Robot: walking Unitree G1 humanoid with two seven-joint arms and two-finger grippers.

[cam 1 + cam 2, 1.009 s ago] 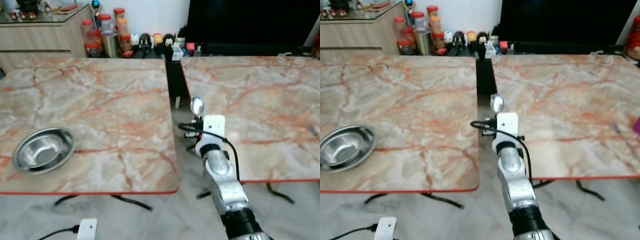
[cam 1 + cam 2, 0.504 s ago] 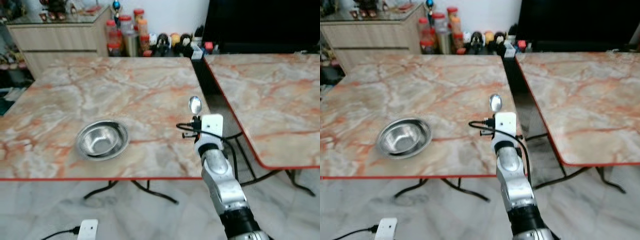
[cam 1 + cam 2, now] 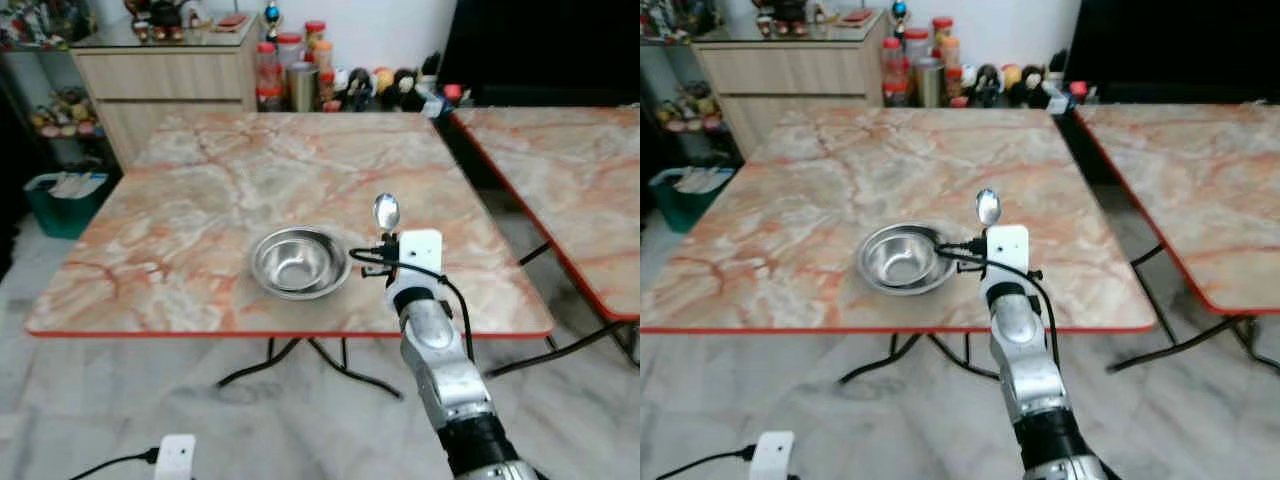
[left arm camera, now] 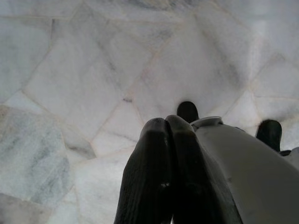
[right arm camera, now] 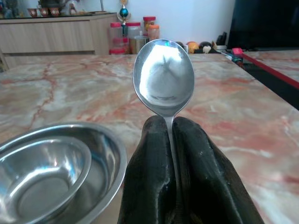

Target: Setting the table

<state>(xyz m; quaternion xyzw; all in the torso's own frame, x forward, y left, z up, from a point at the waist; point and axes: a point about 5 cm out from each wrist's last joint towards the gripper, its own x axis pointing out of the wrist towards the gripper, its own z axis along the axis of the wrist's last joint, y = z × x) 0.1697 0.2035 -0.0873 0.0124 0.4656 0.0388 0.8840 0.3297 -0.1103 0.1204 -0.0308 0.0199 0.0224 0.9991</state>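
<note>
Right gripper (image 5: 170,126) pinches a steel spoon (image 3: 386,212) upright near the marble table's (image 3: 200,200) front edge | steel bowl (image 3: 297,263) just beside | lay spoon flat alongside bowl, clear of the rim | left gripper (image 4: 167,133) idle, fingers pressed together

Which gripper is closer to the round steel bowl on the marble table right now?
The right. The right gripper, shut on a shiny metal spoon, is raised just beside the round steel bowl. The left gripper hangs down over the pale tiled floor, away from the bowl.
</note>
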